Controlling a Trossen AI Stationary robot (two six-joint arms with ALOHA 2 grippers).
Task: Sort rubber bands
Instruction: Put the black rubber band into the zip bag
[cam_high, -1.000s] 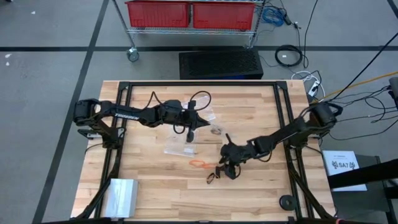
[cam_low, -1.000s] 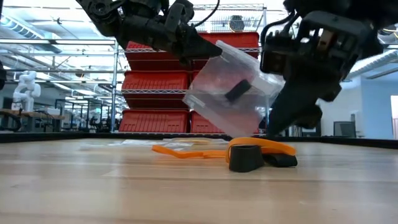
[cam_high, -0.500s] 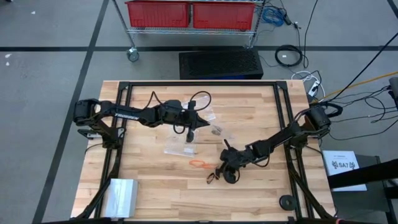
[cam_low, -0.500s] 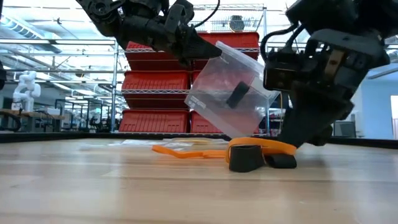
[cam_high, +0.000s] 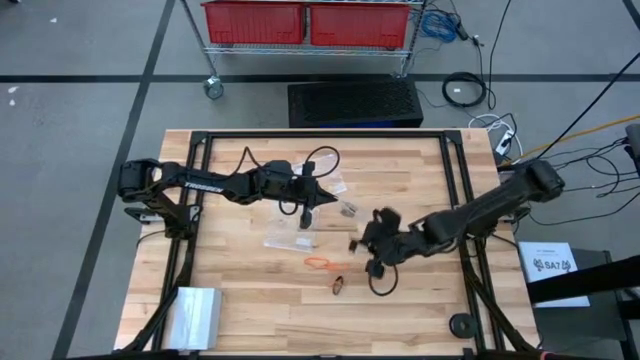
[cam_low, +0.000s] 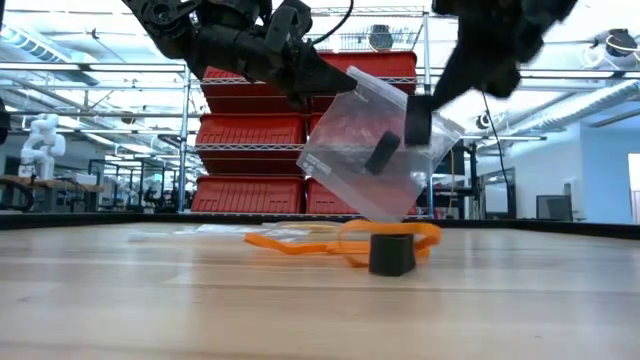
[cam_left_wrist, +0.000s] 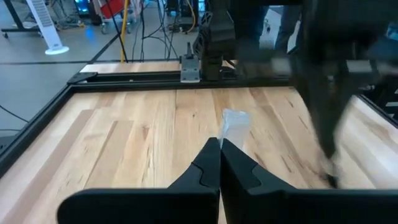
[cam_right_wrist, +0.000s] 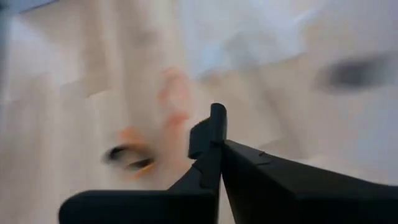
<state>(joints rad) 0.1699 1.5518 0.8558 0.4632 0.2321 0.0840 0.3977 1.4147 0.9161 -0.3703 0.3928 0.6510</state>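
Rubber bands: orange band (cam_high: 320, 262) and black band (cam_high: 338, 285) lie on the desk (cam_high: 240, 300).
Right gripper (cam_low: 418, 118): raised, jaws pinching a black band.
Left gripper (cam_high: 306, 212): jaws clamping a clear bag (cam_low: 372, 145).

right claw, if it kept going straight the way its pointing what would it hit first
Probably the clear bag hanging from the left claw. In the high view the right claw, shut on a black rubber band, points toward it. Depth is unclear, so it could pass beside it.

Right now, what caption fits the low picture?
Left hand holds a clear bag up; right hand lifts a black band.
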